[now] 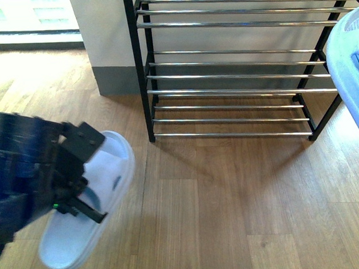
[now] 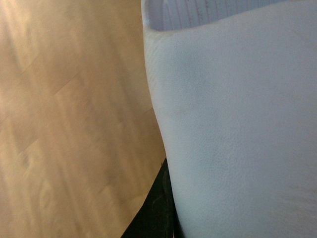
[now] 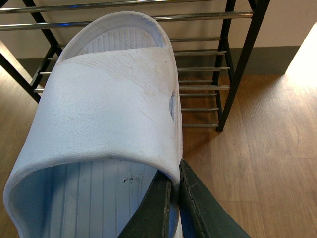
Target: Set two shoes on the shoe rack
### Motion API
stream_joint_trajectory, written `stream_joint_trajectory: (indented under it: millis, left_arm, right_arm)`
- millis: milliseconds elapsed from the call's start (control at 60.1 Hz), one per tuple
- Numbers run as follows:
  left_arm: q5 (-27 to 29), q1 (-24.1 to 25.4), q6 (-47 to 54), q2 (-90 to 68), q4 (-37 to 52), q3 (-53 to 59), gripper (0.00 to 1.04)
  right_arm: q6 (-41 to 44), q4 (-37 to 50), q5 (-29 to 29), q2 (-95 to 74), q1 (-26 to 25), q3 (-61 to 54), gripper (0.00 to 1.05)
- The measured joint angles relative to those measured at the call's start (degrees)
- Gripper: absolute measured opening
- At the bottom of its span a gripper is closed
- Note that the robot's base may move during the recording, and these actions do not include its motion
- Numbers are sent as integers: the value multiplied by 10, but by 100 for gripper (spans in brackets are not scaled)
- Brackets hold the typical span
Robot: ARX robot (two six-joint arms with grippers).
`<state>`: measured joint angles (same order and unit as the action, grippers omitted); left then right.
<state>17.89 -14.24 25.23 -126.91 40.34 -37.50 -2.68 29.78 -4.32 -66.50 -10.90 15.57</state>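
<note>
Pinches right slide (image 3: 109,109) by the side edge of its strap, with right gripper (image 3: 176,173) jaws pressed together on the pale blue rubber. Holds it off the floor (image 1: 232,216), close to the lens, toe end toward rack (image 1: 231,77), ribbed footbed faintly scuffed. Registers in the front view only as a pale blue curve at the right margin, overlapping the rack's right upright.

Grips left slide (image 1: 68,246) with left gripper (image 1: 88,178), low on the left and smeared by motion blur. Appears to clamp the strap between the jaws, one finger above it and one below. Fills about the right half of the left wrist view with that strap's grainy surface, a dark sliver of the gripper just beside it.

Faces rack across wood planks: black uprights, chrome rods in tiers, set against a pale wall (image 1: 102,30) with grey skirting.
</note>
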Motion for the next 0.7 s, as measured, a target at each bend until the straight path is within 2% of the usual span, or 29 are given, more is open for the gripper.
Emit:
stream_joint_trajectory:
  millis: [133, 266, 350, 499, 699]
  left_arm:
    - [16, 20, -19, 103, 49, 85, 2]
    - [16, 38, -39, 243, -2, 162, 2]
    - [12, 52, -56, 352, -63, 196, 2]
    - [-8, 101, -102, 637, -257, 227, 2]
    - [-7, 130, -129, 850, -433, 220, 2]
  right_arm:
    - [0, 0, 0, 0, 0, 0, 2]
    - [0, 0, 0, 0, 0, 0, 2]
    - [0, 0, 0, 0, 0, 0, 2]
    - [0, 0, 0, 0, 0, 0, 2]
    - [0, 0, 0, 0, 0, 0, 2]
